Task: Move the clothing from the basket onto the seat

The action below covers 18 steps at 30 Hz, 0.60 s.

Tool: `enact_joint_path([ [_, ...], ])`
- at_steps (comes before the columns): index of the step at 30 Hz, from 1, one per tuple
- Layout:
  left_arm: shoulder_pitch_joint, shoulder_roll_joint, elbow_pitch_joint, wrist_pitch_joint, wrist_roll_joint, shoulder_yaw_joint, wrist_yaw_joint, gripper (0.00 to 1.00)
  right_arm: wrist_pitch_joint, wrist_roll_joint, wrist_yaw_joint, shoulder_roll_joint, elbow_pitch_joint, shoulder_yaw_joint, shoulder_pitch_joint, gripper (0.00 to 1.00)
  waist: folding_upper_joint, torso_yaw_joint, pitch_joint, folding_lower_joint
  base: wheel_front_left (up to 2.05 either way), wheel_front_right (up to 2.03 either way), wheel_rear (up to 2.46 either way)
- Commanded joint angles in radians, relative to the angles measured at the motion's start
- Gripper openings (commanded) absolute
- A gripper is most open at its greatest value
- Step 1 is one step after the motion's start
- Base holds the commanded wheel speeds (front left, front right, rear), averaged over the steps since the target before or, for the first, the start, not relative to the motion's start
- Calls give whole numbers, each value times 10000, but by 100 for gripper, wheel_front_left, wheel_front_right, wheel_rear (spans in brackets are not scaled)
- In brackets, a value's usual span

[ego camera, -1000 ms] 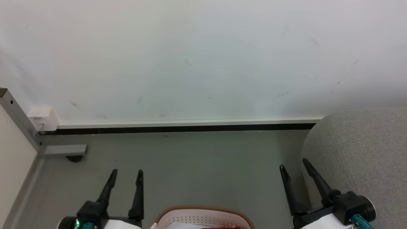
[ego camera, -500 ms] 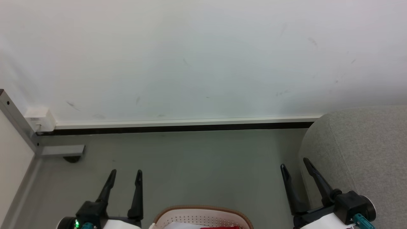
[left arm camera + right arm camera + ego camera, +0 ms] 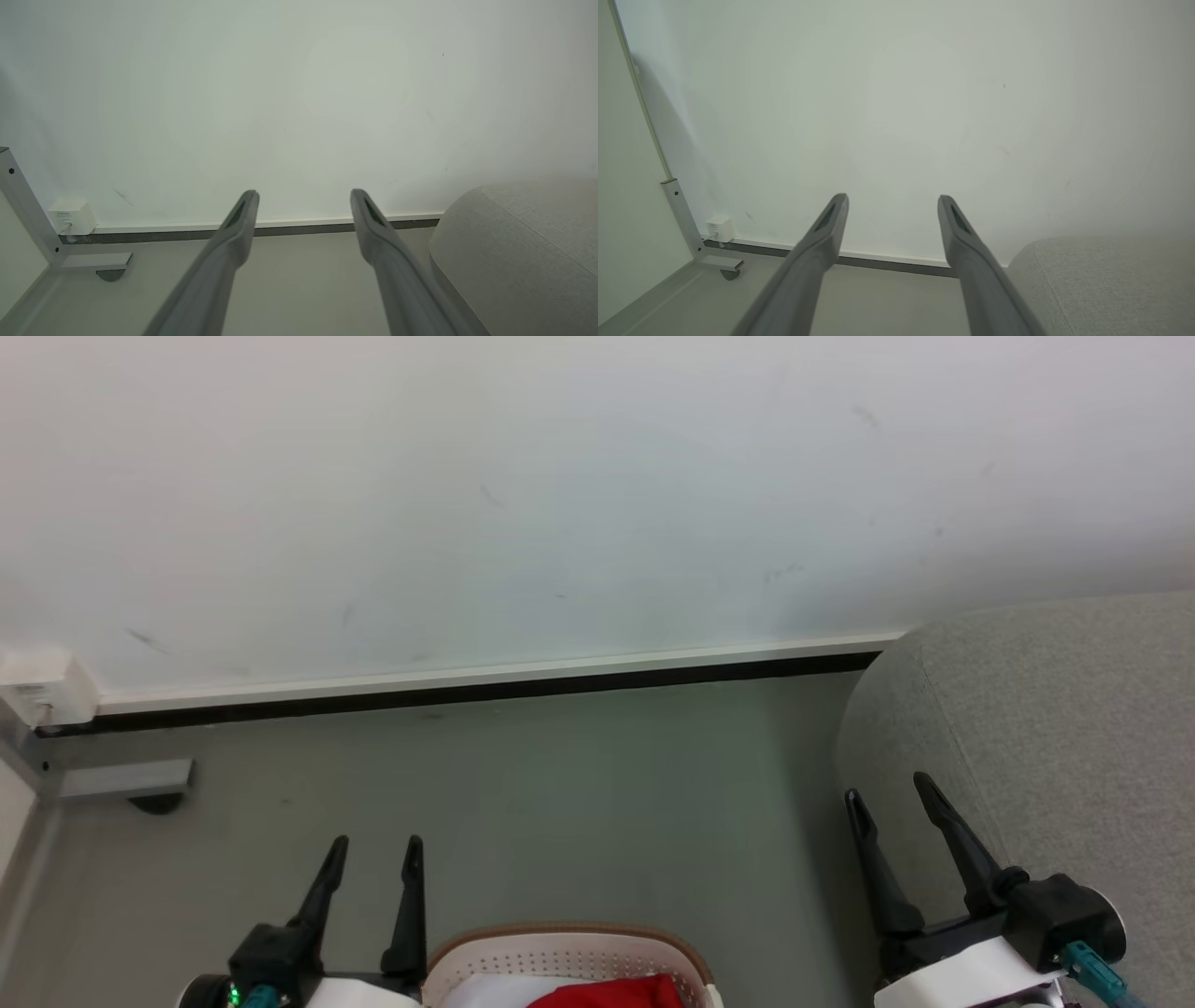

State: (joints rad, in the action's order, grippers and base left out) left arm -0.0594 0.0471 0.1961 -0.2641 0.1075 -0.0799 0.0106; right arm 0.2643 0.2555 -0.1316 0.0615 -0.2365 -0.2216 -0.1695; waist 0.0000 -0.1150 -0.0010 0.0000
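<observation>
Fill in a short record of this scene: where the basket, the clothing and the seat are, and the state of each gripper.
basket: bottom centre of the head view, between the two arms
clothing: red fabric lying in the basket
seat: grey, rounded corner, at the right
left gripper: open, holding nothing, left of the basket
right gripper: open, holding nothing, by the seat's corner

The right hand points its two dark fingers, spread wide with nothing between them, at a pale wall. The grey seat rounds into the lower right. At lower left, a metal frame leg and a white box stand by the floor.
</observation>
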Motion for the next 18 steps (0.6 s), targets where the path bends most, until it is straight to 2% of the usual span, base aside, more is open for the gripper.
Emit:
enact_joint_path([
  [1, -99, 60, 73, -7, 42, -39, 4, 100, 2, 86, 17, 49, 43, 24, -157, 100, 0, -202, 199, 0, 0, 0, 0],
  [10, -1090, 62, 1138, -7, 148, -272, -257, 100, 2, 488, 17, 157, 622, 282, -836, 100, 0, -1089, 1746, 0, 0, 0, 0],
  [18, -2332, 389, 3341, 24, -166, -404, -547, 100, 0, 717, 19, 286, 1023, 195, -1332, 100, 0, -1679, 3078, 0, 0, 0, 0],
])
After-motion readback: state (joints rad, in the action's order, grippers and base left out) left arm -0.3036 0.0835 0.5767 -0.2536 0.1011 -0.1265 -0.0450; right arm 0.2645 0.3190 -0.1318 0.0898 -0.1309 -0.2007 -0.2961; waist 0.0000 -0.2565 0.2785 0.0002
